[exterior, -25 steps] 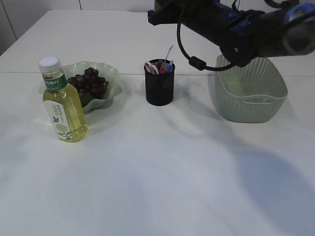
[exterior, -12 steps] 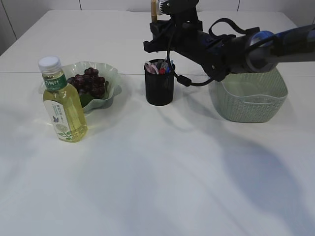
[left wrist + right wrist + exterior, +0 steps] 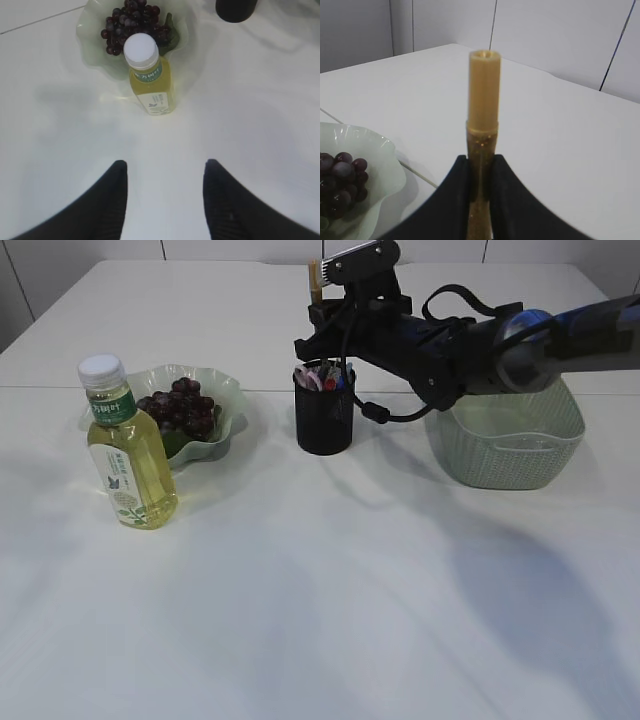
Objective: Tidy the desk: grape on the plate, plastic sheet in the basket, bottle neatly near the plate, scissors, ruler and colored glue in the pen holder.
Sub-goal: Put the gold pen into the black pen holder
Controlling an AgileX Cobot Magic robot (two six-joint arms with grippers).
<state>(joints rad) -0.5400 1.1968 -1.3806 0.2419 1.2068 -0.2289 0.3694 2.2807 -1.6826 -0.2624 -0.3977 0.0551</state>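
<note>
My right gripper (image 3: 322,312) is shut on a gold glitter tube of colored glue (image 3: 313,280), held upright just above the black pen holder (image 3: 324,418). The right wrist view shows the tube (image 3: 482,100) pinched between both fingers (image 3: 451,200). Pink, red and blue tips stick out of the holder; I cannot tell scissors or ruler among them. The grape bunch (image 3: 182,408) lies on the pale green plate (image 3: 228,398). The bottle (image 3: 128,455) of yellow drink stands upright in front of the plate. My left gripper (image 3: 165,170) hangs open and empty, short of the bottle (image 3: 150,82). The plastic sheet cannot be made out.
A grey-green basket (image 3: 510,435) stands right of the pen holder, under my right arm. The table's seam line runs behind the plate and holder. The white tabletop spreads wide in front of all the objects.
My right arm has come down, bringing the glue tube closer to the pen holder. Bottle, plate and basket have not moved.
</note>
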